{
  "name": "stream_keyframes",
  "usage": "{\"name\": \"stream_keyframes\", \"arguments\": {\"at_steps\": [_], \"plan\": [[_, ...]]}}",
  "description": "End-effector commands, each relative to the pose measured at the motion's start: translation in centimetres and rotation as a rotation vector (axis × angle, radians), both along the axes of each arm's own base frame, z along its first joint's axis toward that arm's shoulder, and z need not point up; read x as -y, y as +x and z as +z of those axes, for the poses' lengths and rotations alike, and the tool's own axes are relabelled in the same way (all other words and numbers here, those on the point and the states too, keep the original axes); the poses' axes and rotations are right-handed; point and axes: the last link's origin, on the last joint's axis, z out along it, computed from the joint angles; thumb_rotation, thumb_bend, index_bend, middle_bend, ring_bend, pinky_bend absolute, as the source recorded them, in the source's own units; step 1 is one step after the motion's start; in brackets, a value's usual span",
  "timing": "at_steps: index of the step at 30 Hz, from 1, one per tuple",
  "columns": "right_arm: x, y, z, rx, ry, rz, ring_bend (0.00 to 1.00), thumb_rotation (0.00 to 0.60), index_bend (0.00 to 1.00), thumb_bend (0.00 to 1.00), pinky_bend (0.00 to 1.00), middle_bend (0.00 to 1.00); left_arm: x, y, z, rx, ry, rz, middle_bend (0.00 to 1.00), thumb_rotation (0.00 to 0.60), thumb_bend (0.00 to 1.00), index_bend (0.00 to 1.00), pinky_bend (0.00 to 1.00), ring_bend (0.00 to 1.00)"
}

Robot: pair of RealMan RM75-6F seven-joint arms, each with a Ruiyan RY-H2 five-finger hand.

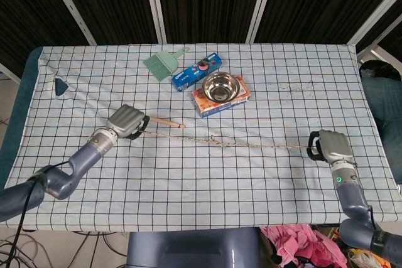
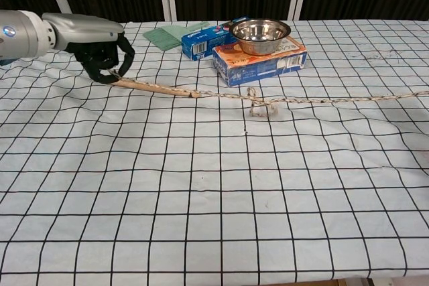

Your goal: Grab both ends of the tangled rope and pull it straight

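The beige rope [image 1: 264, 145] stretches in a nearly straight line across the checked tablecloth, with a small knot [image 1: 215, 141] near its middle. My left hand [image 1: 127, 121] grips the rope's left end at the table's left side. My right hand [image 1: 331, 145] grips the right end near the right edge. In the chest view my left hand [image 2: 100, 58] is curled closed at the upper left, and the rope [image 2: 335, 100] runs off the right edge past the small knot [image 2: 258, 105]. The right hand is outside the chest view.
A wooden stick [image 1: 164, 122] lies just beside my left hand, next to the rope. Behind the rope stand a steel bowl [image 1: 221, 86] on an orange box [image 1: 204, 101], a blue box [image 1: 196, 71] and a green brush [image 1: 162, 64]. A dark green piece [image 1: 60, 86] lies far left.
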Motion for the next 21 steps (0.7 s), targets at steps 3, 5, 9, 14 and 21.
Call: {"name": "stream_keyframes", "arguments": {"at_steps": [3,5,9,14,21], "plan": [[-0.9,-1.7,1.2,0.002,-0.015,-0.021,1.00,0.600,0.65,0.45,0.92,0.85,0.4,-2.1,0.9,0.001,0.003,0.040,0.88,0.600,0.44,0.63,0.69,0.81],[-1.1,-2.3,1.5,0.003,-0.022,-0.033,1.00,0.600,0.65,0.45,0.92,0.85,0.5,-2.6,1.1,0.007,0.004,0.052,0.88,0.600,0.44,0.63,0.69,0.81],[-1.4,-3.4,2.0,0.001,-0.027,-0.055,1.00,0.600,0.65,0.45,0.92,0.85,0.7,-3.5,1.4,0.039,0.006,0.087,0.88,0.600,0.44,0.63,0.69,0.81],[-1.4,-4.6,2.4,-0.007,-0.041,-0.076,1.00,0.600,0.66,0.45,0.92,0.85,0.8,-4.6,1.6,0.033,0.000,0.107,0.88,0.600,0.44,0.63,0.70,0.81],[-0.8,-6.2,2.9,-0.034,-0.055,-0.112,1.00,0.600,0.66,0.45,0.92,0.85,0.5,-5.8,2.0,0.025,0.010,0.130,0.88,0.600,0.44,0.63,0.70,0.81]]}}
